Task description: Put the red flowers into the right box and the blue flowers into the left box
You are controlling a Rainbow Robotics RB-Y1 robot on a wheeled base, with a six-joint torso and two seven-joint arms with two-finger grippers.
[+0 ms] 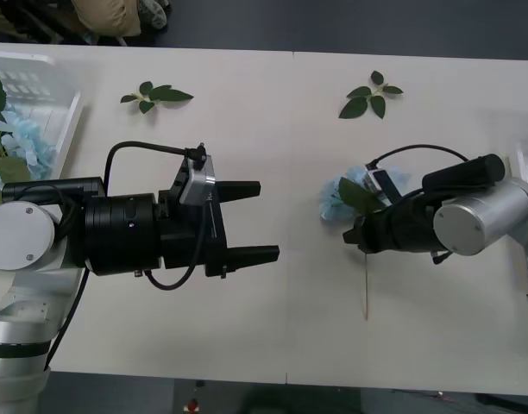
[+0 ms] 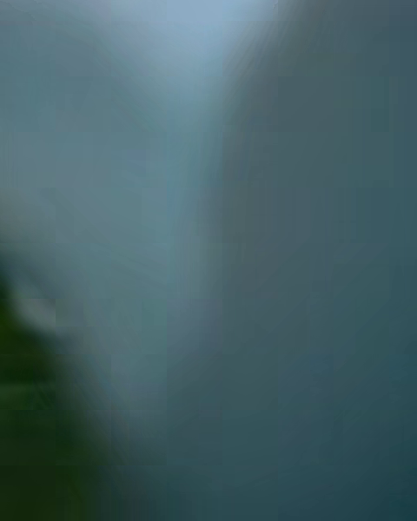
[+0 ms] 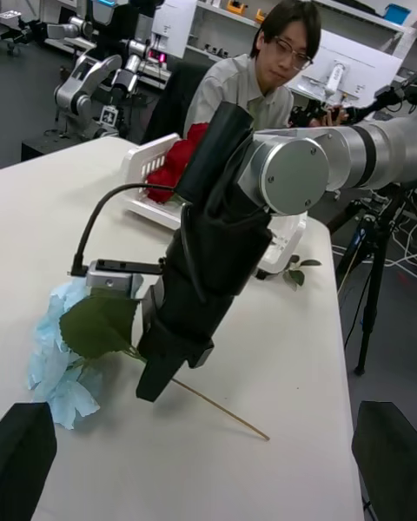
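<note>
Left box (image 1: 67,121): at the table's far left, behind the left arm; blue flowers (image 1: 22,142) already lie inside.
Left gripper (image 1: 251,220): hovering mid-table, black fingers (image 1: 245,186) spread apart, nothing between them; they point toward the right gripper.
Blue flower (image 1: 335,200): lying on the table, bloom just beyond the right fingertips, stem (image 1: 366,289) trailing out past them.
Right gripper (image 1: 361,231): lowered onto the flower at its leaf (image 3: 100,326); whether its fingers are together or apart, I cannot tell.
Right box (image 3: 156,161): beyond the right arm, red flowers (image 3: 178,161) inside.
Risk: a hold on leaf alone may slip, because the thin stem sits off-centre.
</note>
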